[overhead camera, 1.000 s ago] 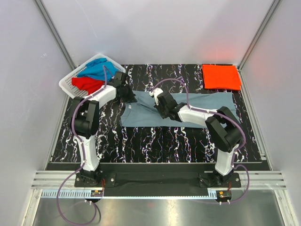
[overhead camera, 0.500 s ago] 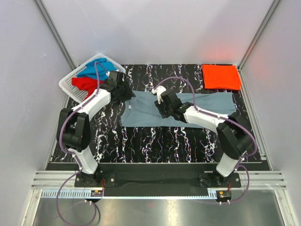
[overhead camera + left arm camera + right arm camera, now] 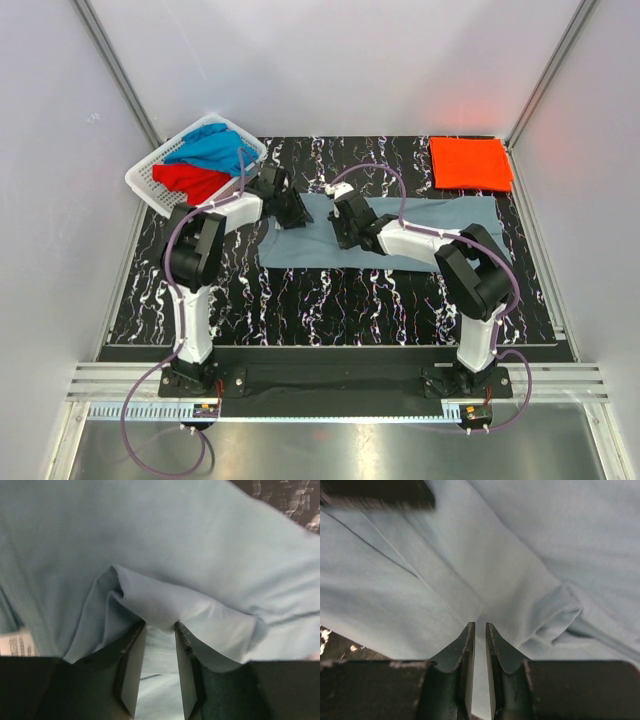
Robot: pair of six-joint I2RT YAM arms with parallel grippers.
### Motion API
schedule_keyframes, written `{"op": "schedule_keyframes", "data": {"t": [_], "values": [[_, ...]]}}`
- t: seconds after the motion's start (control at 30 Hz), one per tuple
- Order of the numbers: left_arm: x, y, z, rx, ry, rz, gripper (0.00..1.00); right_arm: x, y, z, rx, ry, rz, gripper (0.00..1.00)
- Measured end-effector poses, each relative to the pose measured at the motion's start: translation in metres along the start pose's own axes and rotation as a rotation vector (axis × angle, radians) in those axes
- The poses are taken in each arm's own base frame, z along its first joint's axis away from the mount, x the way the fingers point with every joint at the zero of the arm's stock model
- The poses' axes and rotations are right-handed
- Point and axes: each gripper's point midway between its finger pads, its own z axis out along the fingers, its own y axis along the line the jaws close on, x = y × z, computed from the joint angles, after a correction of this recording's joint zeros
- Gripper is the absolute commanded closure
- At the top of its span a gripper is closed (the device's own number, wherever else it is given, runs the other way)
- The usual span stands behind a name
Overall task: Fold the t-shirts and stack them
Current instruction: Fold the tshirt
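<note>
A dull grey-blue t-shirt point(image 3: 440, 216) lies spread flat across the middle of the table. My left gripper point(image 3: 297, 212) is low over its left part. In the left wrist view the gripper point(image 3: 160, 626) is open, with a raised ridge of the shirt point(image 3: 165, 605) at its fingertips. My right gripper point(image 3: 342, 230) rests on the shirt's middle. In the right wrist view the gripper point(image 3: 480, 625) shows only a narrow gap over the cloth point(image 3: 545, 535), beside a small rolled fold. An orange-red t-shirt point(image 3: 470, 163) lies folded at the back right. Bright blue point(image 3: 210, 148) and red point(image 3: 190, 180) t-shirts sit in the basket.
The white slotted basket point(image 3: 143, 178) stands at the table's back left corner, close to the left arm's elbow. Black marbled tabletop point(image 3: 330, 300) shows in front of the grey-blue shirt. Pale walls enclose the table on three sides.
Both grippers were shut a second ago and only the left has parted its jaws. The left gripper has slid right, further onto the grey-blue shirt. The right gripper has stayed in place.
</note>
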Motion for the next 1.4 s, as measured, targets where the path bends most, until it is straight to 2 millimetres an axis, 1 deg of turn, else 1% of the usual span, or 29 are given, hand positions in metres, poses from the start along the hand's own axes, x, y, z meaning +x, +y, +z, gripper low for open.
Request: {"op": "schedule_keyframes", "data": {"t": [0.03,0.2,0.3,0.47,0.57,0.67,0.77,0.83,0.97,1.07,1.13,1.17,1.2,1.27,1.3,1.33,1.4], "values": [[-0.002,-0.005,0.002,0.018,0.006,-0.001,0.61,0.002,-0.003,0.001,0.014,0.004,0.016,0.79],[-0.037,-0.031,0.01,0.078,-0.06,0.026,0.59,0.005,-0.014,0.003,0.062,0.009,0.076,0.78],[-0.046,-0.038,0.014,0.083,-0.07,0.032,0.56,0.008,-0.017,0.003,0.082,0.016,0.098,0.78],[-0.048,-0.035,0.016,0.06,-0.064,0.03,0.55,0.01,-0.018,0.003,0.095,0.022,0.129,0.82],[-0.051,-0.035,0.023,0.051,-0.055,0.034,0.55,0.014,-0.022,0.001,0.125,0.038,0.142,0.82],[-0.049,-0.027,0.028,0.01,-0.036,0.028,0.52,0.017,-0.028,-0.001,0.158,0.054,0.153,0.81],[-0.05,-0.021,0.025,-0.04,-0.03,0.026,0.49,0.016,-0.034,-0.003,0.184,0.064,0.165,0.79],[-0.054,-0.022,0.02,-0.061,-0.033,0.033,0.46,0.016,-0.038,-0.004,0.196,0.07,0.175,0.78],[-0.062,-0.03,0.005,-0.068,-0.045,0.063,0.45,0.017,-0.046,-0.008,0.221,0.086,0.19,0.76],[-0.064,-0.035,-0.018,-0.076,-0.057,0.09,0.45,0.014,-0.047,-0.014,0.233,0.092,0.205,0.74],[-0.063,-0.039,-0.037,-0.069,-0.077,0.104,0.46,0.009,-0.047,-0.021,0.236,0.089,0.222,0.74],[-0.061,-0.04,-0.049,-0.064,-0.087,0.11,0.49,0.006,-0.048,-0.026,0.237,0.085,0.235,0.73],[-0.057,-0.04,-0.062,-0.054,-0.103,0.117,0.55,0.001,-0.05,-0.032,0.239,0.08,0.25,0.73],[-0.042,-0.036,-0.081,-0.049,-0.111,0.126,0.64,-0.013,-0.055,-0.046,0.244,0.053,0.285,0.73],[-0.035,-0.033,-0.088,-0.043,-0.117,0.132,0.75,-0.02,-0.057,-0.053,0.246,0.037,0.299,0.72],[-0.025,-0.03,-0.092,-0.045,-0.111,0.133,0.79,-0.029,-0.061,-0.063,0.247,0.016,0.317,0.72],[-0.006,-0.024,-0.089,-0.055,-0.087,0.147,0.84,-0.046,-0.067,-0.085,0.249,-0.035,0.349,0.71]]}}
